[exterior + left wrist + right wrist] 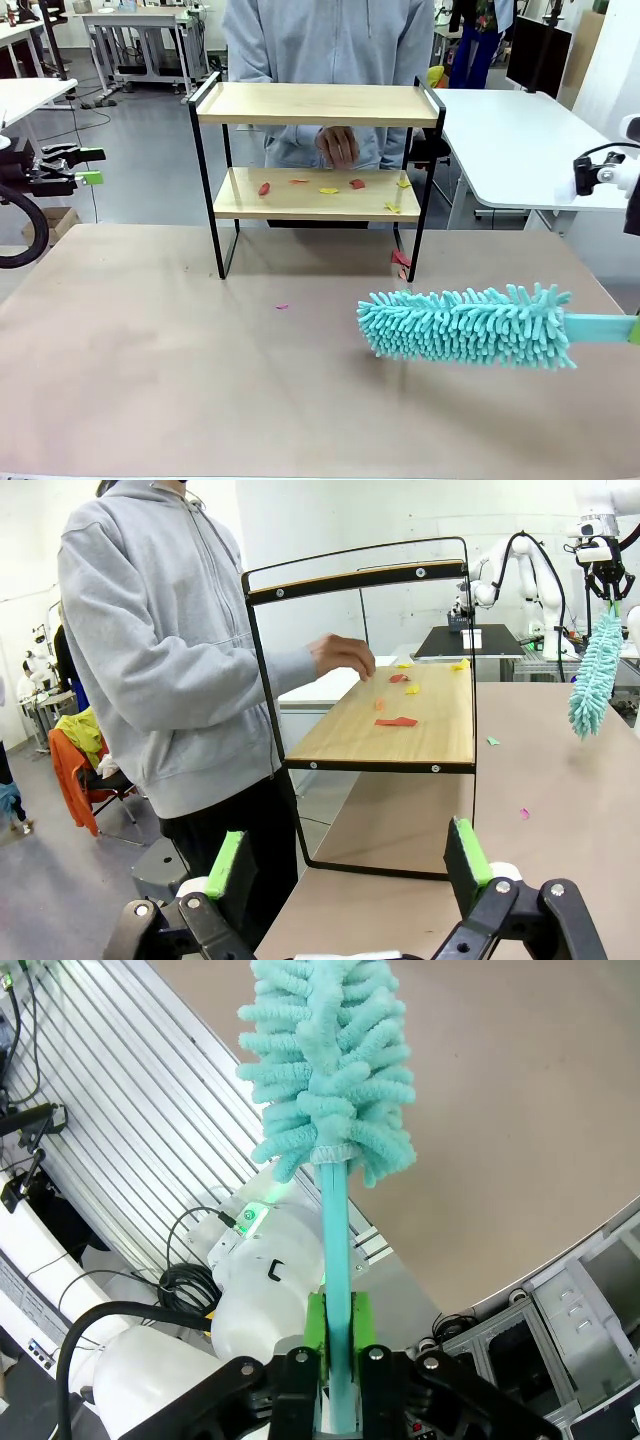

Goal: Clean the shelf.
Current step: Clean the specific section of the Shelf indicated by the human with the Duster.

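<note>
My right fingers: clamped tight on the thin teal plastic handle, one green pad pressed to each side of it.
Duster: the fluffy teal microfibre duster head hangs roughly level just above the table, right of the middle, with its tip pointing towards my left. It is well apart from the shelf.
My left fingers: spread wide, with nothing between the green pads. They are held off at my left side, beyond the table's edge, and look at the shelf from its end.
Table: the flat light-brown tabletop carries the shelf near its far edge.
Loose bits on the table: one small pink paper scrap lies in the open in front of the shelf. A few red scraps lie just beside the shelf's front right leg.
Shelf: the small two-tier rack of light wood boards in a thin black metal frame stands upright at the far middle of the table.
Lower board: red, orange and yellow paper scraps are scattered across it.
Person's hand: between the two boards, reaching in from the far side, above the scraps.
Person: stands behind the shelf in a grey zip hoodie.
</note>
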Robot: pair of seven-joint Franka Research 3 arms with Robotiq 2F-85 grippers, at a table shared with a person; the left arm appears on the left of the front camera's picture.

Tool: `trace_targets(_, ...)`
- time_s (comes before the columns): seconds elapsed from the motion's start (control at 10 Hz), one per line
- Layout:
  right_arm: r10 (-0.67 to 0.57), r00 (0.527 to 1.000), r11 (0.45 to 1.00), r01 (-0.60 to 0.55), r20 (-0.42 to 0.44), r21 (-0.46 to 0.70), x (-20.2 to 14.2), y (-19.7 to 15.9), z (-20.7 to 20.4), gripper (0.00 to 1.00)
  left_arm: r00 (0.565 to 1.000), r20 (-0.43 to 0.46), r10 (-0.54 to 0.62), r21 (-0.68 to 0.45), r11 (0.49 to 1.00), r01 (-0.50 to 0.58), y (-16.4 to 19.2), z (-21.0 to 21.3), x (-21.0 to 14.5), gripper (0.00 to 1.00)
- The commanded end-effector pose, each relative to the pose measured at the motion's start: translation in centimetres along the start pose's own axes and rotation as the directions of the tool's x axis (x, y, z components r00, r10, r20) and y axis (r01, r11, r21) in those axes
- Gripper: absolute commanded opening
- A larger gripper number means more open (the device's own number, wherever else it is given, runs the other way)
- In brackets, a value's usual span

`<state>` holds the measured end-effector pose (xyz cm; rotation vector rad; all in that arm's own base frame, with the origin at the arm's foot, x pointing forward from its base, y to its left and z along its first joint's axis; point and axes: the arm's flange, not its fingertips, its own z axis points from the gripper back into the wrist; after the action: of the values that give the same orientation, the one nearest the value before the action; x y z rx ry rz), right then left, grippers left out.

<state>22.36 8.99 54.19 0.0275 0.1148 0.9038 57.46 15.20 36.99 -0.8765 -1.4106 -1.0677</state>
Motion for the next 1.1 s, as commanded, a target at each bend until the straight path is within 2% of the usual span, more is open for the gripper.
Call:
trace_targets(0.0, -0.006, 1.0, 1.0, 0.006, -0.008, -0.01, -0.01, 0.14, 0.41, 0.13, 1.0, -0.005, -0.005, -0.001, 1.0, 0.005, -0.16, 0.03, 0.38, 1.0)
trace_targets(1.0, 0.0, 1.0, 1.0, 0.0, 0.0, 0.0, 0.0, 0.0, 0.0, 0.13, 1.0, -0.005, -0.005, -0.001, 1.0, 0.005, -0.16, 0.03, 0.38, 1.0)
